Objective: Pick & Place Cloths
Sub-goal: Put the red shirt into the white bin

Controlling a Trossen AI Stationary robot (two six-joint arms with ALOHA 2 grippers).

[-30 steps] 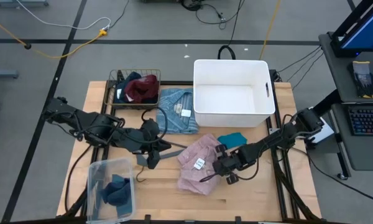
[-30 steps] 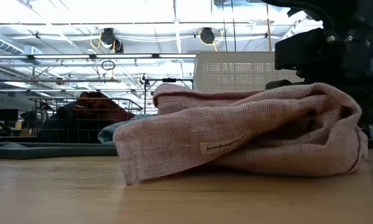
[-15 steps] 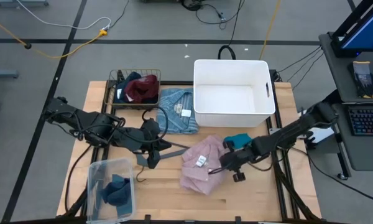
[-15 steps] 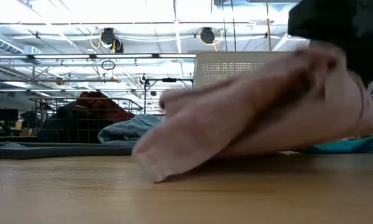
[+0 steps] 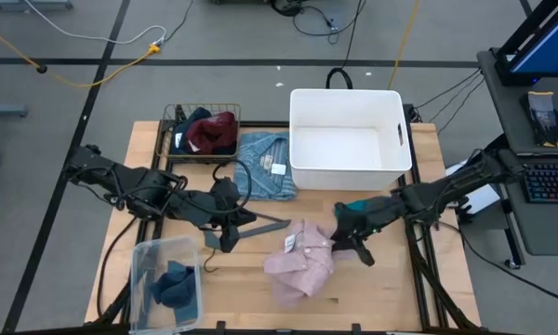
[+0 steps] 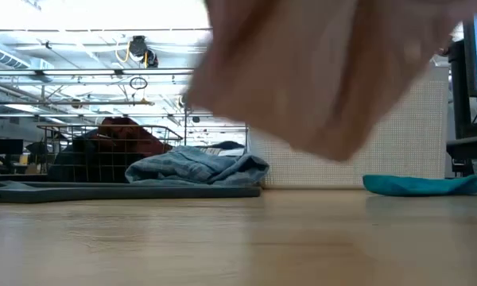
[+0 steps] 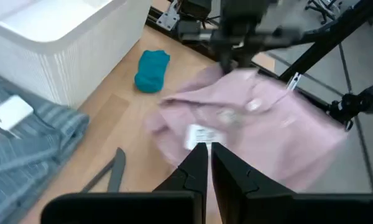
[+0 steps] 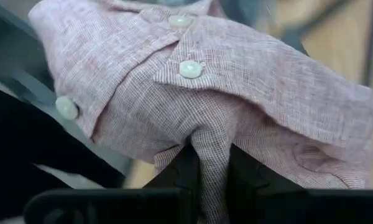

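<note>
My right gripper is shut on the pink tagged shirt, which is in the air over the middle of the table and shows blurred in the low view. The small teal piece lies on the wood beside the right arm. The light blue striped shirt lies flat next to the white bin. My left gripper waits shut at the grey hanger, left of the pink shirt. The wire basket holds maroon and dark navy pieces. My right gripper pinches a bunched fold of the pink shirt between its two fingers, just below the buttoned edge. It comes from the table's right side, slanting down. The shirt hangs below the fingers, clear of the table. My left gripper: whether it touches the hanger I cannot tell.
The white bin stands at the far right of the table. A wire basket stands at the far left. A clear plastic tub with slate-blue pieces sits at the near left corner. Bare wood shows along the near edge.
My right gripper has risen while shut on the pink shirt. The shirt, which lay spread on the table a second ago, has bunched up and been lifted clear of the wood. The teal piece behind it has come into sight in the low view.
</note>
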